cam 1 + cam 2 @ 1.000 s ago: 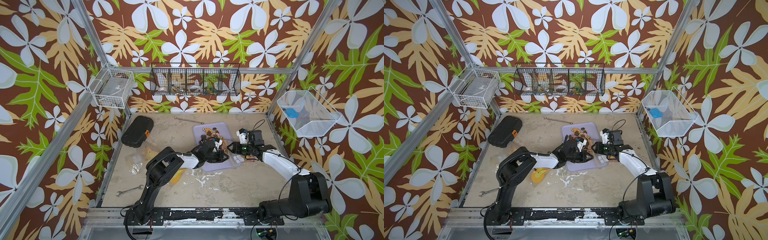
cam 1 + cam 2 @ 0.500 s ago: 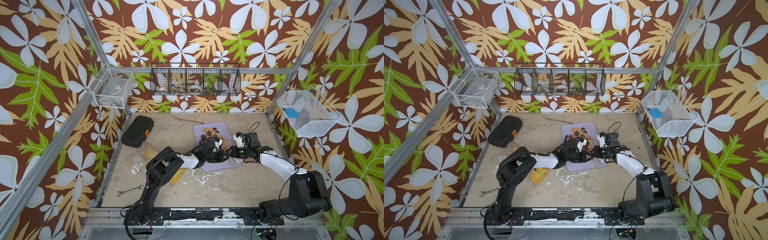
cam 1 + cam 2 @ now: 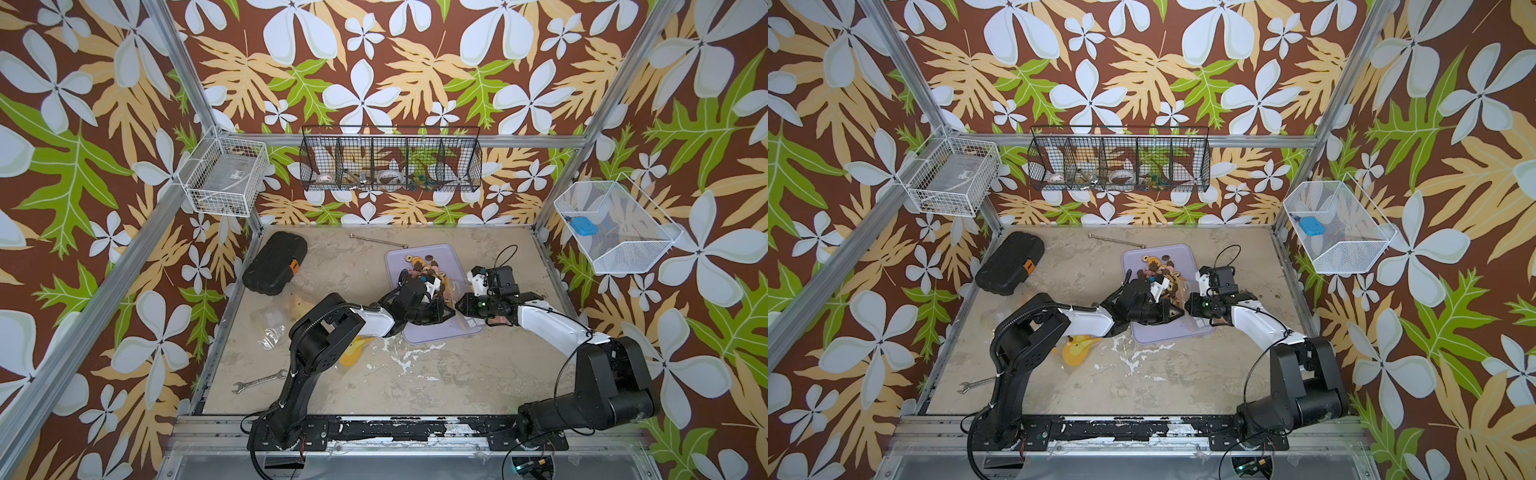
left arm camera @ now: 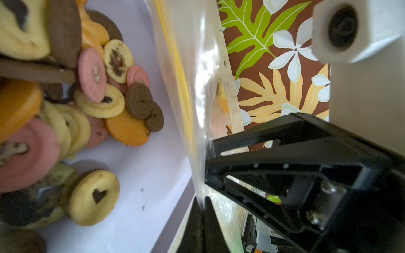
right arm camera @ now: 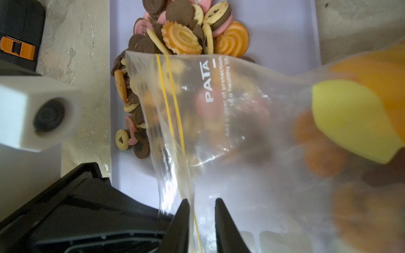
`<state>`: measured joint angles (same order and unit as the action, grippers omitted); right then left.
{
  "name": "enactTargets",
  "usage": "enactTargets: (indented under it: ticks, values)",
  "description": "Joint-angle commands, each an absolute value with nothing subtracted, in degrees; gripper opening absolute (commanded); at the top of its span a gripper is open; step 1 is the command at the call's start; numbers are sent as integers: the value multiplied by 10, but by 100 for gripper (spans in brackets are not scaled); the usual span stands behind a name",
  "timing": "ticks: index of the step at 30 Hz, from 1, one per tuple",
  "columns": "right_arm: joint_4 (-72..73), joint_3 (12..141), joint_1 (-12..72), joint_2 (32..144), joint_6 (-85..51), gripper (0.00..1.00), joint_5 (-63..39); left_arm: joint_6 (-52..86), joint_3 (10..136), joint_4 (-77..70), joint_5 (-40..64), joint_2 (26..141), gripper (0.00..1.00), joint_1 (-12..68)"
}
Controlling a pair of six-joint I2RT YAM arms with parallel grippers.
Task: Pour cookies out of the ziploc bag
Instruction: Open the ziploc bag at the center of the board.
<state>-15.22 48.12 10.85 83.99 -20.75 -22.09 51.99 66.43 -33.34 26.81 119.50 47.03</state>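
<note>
Clear plastic ziploc bag (image 5: 230,120) with two yellow zip lines hangs between the two arms, just over a lavender plastic tray (image 5: 285,32). The tray sits a touch toward 1 o'clock from the table's middle. Small round cookies (image 5: 182,37) in dark brown, pink, pale yellow and orange are heaped on the tray's 12 o'clock half, right at the bag's mouth. More round shapes show blurred through the film, can't tell if they're inside it or under it.

The wrist cams show the grip, the top views don't. In the left wrist view, the left gripper (image 4: 201,206) is pinched tight on the bag's edge, with the film squeezed between its tips. In the right wrist view, the right gripper (image 5: 202,203) has the film running between its tips. It's against one tip with a narrow gap to the other, so not clamped. The "PATA" lettering only reads there too.

In both top views the two wrists cover most of the bag and the tray's middle.

Around it:
- black hard case with an orange latch (image 3: 274,264) at 10 o'clock
- crumpled clear plastic (image 3: 269,328) at 9 o'clock
- silver spanner (image 3: 258,381) at 7 o'clock
- thin metal rod (image 3: 378,240) at 12 o'clock
</note>
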Motion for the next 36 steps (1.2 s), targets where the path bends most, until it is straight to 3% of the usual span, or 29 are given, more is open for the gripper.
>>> enactTargets:
  ticks: [1,14,32,36]
  values:
    - [-148,486,109,846,-208,23,-217,519,663,-353,268,1189,0,469]
    - [-133,495,115,856,-213,22,-251,519,666,-351,269,1191,0,469]
    - [-113,492,133,864,-198,14,-190,518,667,-351,269,1186,0,466]
    - [-109,490,137,869,-196,0,-186,519,666,-351,270,1186,0,465]
